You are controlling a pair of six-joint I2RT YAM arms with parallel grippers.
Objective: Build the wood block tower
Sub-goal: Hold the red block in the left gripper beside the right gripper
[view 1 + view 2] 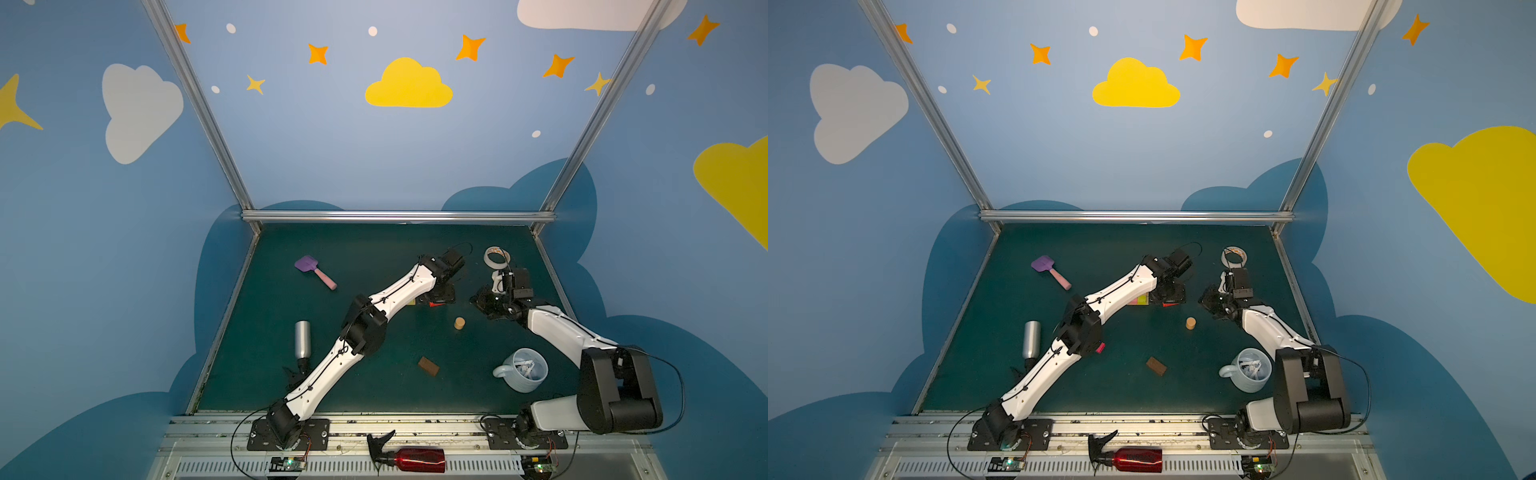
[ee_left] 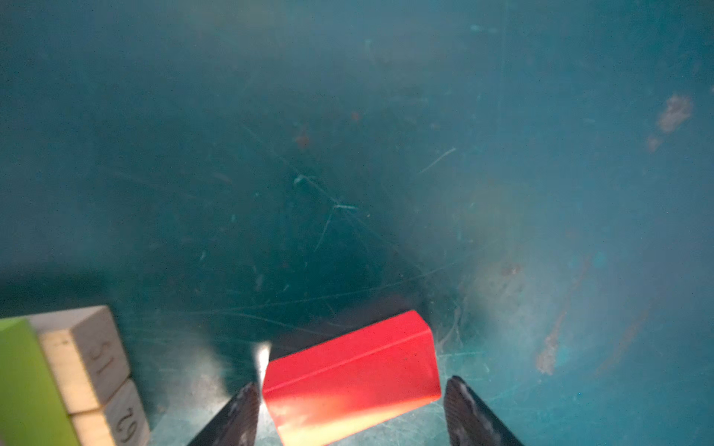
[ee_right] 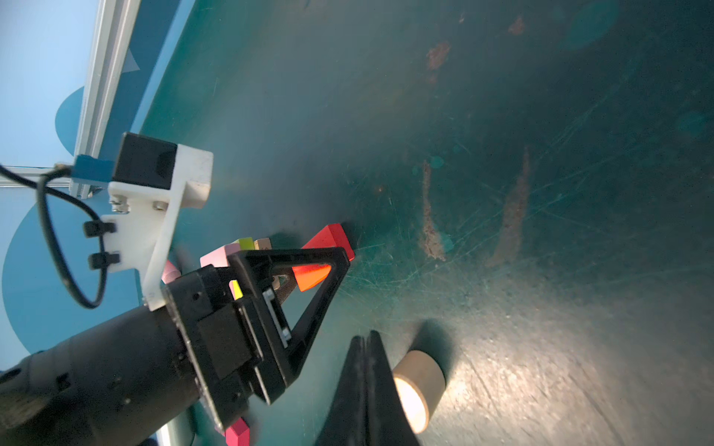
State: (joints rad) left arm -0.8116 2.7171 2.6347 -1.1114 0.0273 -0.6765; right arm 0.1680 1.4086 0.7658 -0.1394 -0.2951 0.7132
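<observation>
A red block (image 2: 351,378) lies flat on the green table (image 2: 347,173), and my left gripper (image 2: 352,384) stands open astride it, one finger close to its end and the other apart. Right beside it is the tower (image 2: 87,355): numbered tan blocks with a lime-green block (image 2: 15,386) and a pink one (image 3: 218,255) on top, mostly hidden under the left arm in both top views. My right gripper (image 3: 363,336) is shut and empty, next to a short tan cylinder (image 3: 419,380) standing upright. A brown block (image 1: 428,366) lies nearer the front. A magenta block (image 1: 1100,348) shows behind the left elbow.
A purple toy spatula (image 1: 309,268) lies at the back left and a white tape roll (image 1: 496,256) at the back right. A silver bottle (image 1: 302,338) lies on the left, a pale mug (image 1: 524,370) stands front right, and a red spray bottle (image 1: 409,459) rests on the front rail.
</observation>
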